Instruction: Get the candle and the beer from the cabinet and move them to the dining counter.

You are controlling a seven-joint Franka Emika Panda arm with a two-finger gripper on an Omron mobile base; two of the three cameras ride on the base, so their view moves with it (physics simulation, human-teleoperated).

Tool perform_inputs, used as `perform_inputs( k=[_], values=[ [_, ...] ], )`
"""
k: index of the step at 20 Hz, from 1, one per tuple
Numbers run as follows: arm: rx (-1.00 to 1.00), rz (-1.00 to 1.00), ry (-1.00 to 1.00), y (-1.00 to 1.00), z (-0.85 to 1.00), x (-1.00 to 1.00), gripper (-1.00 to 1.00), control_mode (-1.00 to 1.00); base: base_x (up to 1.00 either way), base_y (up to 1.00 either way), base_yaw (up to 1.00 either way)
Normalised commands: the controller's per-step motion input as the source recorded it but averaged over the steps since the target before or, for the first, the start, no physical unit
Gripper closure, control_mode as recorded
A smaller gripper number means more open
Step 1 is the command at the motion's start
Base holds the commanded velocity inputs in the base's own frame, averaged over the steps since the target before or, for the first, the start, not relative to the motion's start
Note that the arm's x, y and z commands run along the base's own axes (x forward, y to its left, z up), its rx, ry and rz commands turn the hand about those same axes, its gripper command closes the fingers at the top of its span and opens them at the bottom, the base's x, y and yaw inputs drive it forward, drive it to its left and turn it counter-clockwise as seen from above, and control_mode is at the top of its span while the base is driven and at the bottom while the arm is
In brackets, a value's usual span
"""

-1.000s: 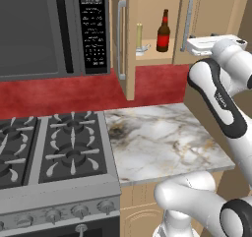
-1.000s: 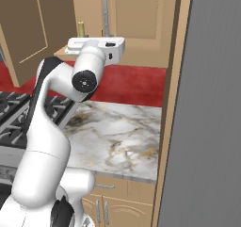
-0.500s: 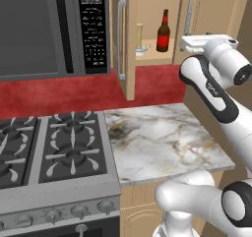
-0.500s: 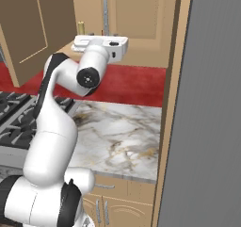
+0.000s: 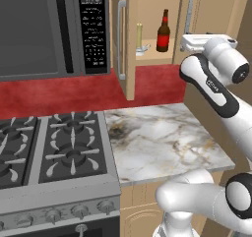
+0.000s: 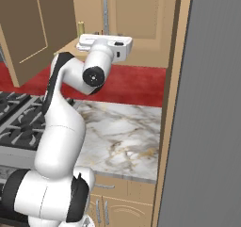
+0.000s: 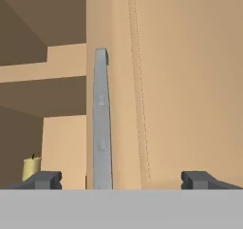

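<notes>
I had the gripper (image 7: 121, 179) wide open and holding nothing, facing the shut right door's handle (image 7: 101, 123). The candle (image 5: 139, 34) and beer (image 5: 163, 32) stood inside the cabinet (image 5: 152, 14). I worried my fingers might bump that door if I pushed straight in.

Counts in and about the open cabinet (image 5: 152, 59)

One candle (image 5: 140, 34) left of the left fingertip, one beer (image 5: 163, 33), two bar handles (image 5: 120, 37), and one microwave (image 5: 49, 29) above one stove (image 5: 54, 152).
</notes>
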Motion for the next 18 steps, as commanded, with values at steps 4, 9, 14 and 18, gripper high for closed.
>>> perform_inputs(
  k=[4, 9, 14, 18],
  values=[
    [0.0, 0.0, 0.0, 0.0, 0.0, 0.13, -1.0, -1.0, 0.0, 0.0, 0.0],
    [0.0, 0.0, 0.0, 0.1, 0.0, 0.2, -1.0, -1.0, 0.0, 0.0, 0.0],
    [0.0, 0.0, 0.0, 0.14, 0.0, 0.16, -1.0, -1.0, 0.0, 0.0, 0.0],
    [0.0, 0.0, 0.0, 0.15, 0.0, 0.26, -1.0, -1.0, 0.0, 0.0, 0.0]
  ],
)
